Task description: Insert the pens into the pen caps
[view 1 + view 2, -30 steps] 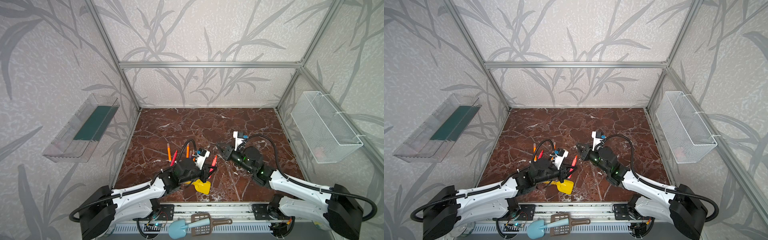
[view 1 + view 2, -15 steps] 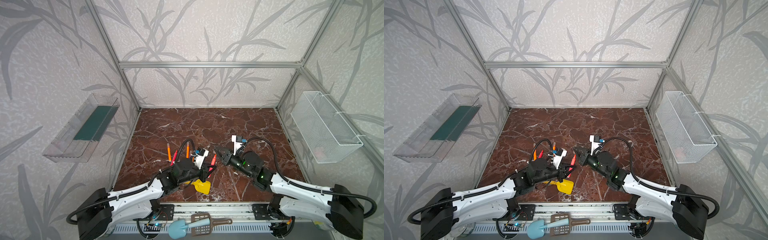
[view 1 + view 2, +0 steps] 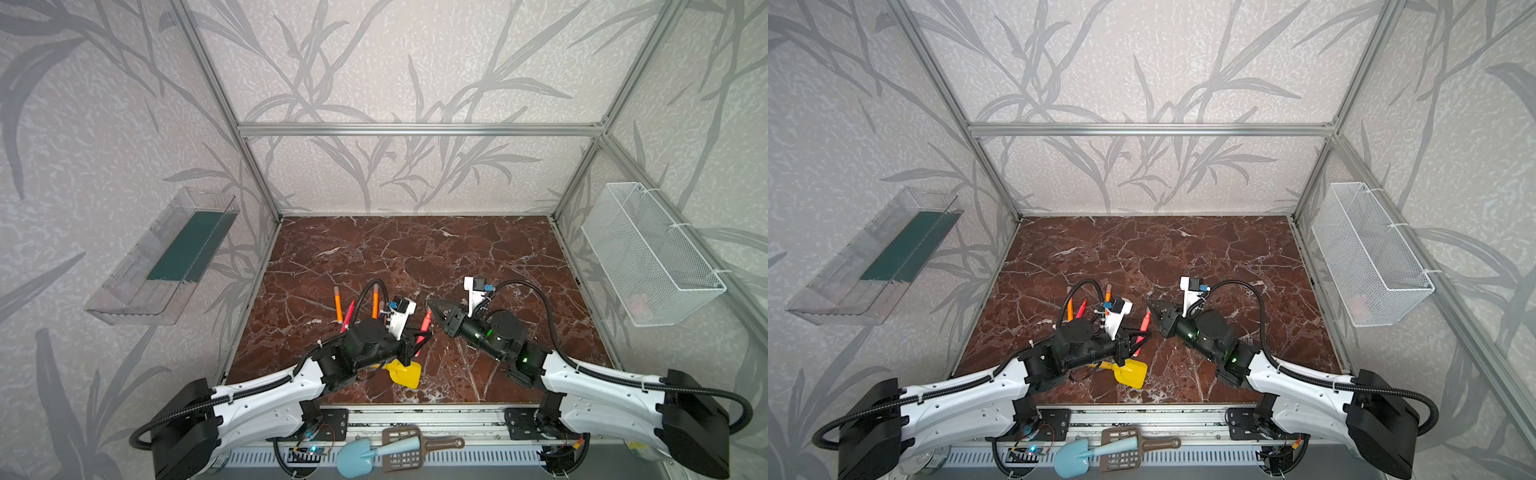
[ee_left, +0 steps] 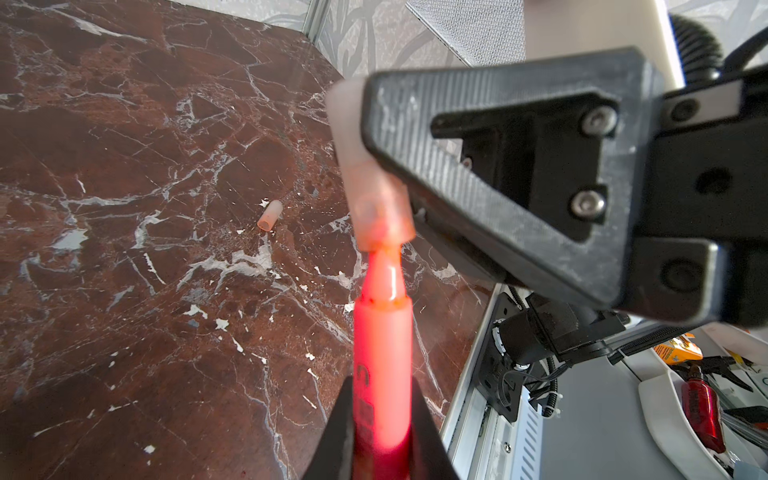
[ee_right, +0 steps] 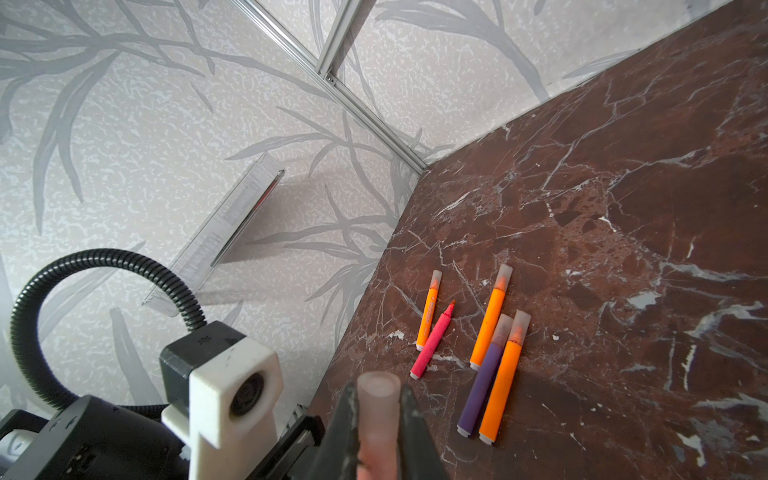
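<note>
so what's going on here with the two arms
The left end effector is shut on a red-pink pen, and the right end effector is shut on a translucent cap. The pen's tip sits right at the cap's mouth, not pushed home. On the marble table lie four capped pens, one uncapped red-pink pen and a loose cap.
</note>
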`<state>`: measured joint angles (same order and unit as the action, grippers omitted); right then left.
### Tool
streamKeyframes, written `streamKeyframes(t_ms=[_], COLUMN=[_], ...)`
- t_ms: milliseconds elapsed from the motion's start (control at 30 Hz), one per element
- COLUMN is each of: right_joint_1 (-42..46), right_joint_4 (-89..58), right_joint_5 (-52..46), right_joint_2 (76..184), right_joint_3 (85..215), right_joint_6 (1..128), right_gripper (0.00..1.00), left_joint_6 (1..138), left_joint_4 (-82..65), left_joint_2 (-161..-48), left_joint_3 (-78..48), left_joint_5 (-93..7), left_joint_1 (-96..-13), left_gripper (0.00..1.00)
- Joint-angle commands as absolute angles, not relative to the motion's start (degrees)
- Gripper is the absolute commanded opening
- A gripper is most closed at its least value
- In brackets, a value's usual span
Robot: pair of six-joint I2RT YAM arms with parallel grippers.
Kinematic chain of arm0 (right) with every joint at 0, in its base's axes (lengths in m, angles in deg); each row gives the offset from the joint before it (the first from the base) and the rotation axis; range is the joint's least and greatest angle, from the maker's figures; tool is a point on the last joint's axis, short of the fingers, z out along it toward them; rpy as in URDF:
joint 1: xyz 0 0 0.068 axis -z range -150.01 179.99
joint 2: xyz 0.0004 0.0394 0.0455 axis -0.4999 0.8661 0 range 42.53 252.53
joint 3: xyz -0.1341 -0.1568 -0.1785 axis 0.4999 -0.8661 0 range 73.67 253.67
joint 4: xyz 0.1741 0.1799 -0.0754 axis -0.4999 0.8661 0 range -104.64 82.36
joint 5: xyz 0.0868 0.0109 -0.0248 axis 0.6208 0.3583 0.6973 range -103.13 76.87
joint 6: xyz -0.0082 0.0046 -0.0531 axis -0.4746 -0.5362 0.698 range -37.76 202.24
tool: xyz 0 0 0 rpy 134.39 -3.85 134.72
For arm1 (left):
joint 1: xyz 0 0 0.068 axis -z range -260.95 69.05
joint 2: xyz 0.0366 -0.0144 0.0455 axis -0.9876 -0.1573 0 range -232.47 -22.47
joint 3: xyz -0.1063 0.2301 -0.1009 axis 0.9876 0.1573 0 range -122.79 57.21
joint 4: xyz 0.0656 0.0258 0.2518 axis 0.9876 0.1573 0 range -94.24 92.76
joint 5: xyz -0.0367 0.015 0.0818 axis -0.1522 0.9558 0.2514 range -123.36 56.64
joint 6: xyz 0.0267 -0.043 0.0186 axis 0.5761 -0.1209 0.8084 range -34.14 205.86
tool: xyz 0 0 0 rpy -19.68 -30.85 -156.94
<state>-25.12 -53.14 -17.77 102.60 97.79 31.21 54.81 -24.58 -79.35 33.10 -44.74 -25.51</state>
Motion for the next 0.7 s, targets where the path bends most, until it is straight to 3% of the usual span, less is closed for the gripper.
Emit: streamKeyframes(t_ms=[0, 667], right_joint_1=[-26.7, -30.8], right_joint_4=[-54.7, -59.3], right_joint_5=[-18.3, -14.3], right_joint_2=[102.3, 104.9], right_joint_3=[96.5, 95.1], right_joint_6=[31.3, 37.1], right_gripper=[0.00, 0.00], left_joint_6=[54.1, 52.1], left_joint_4=[-29.3, -35.5], left_joint_2=[-80.2, -81.2], left_joint_3=[32.6, 32.3], left_joint_5=[-43.1, -50.3], left_joint_1=[-25.8, -28.2], left_gripper=[0.00, 0.00])
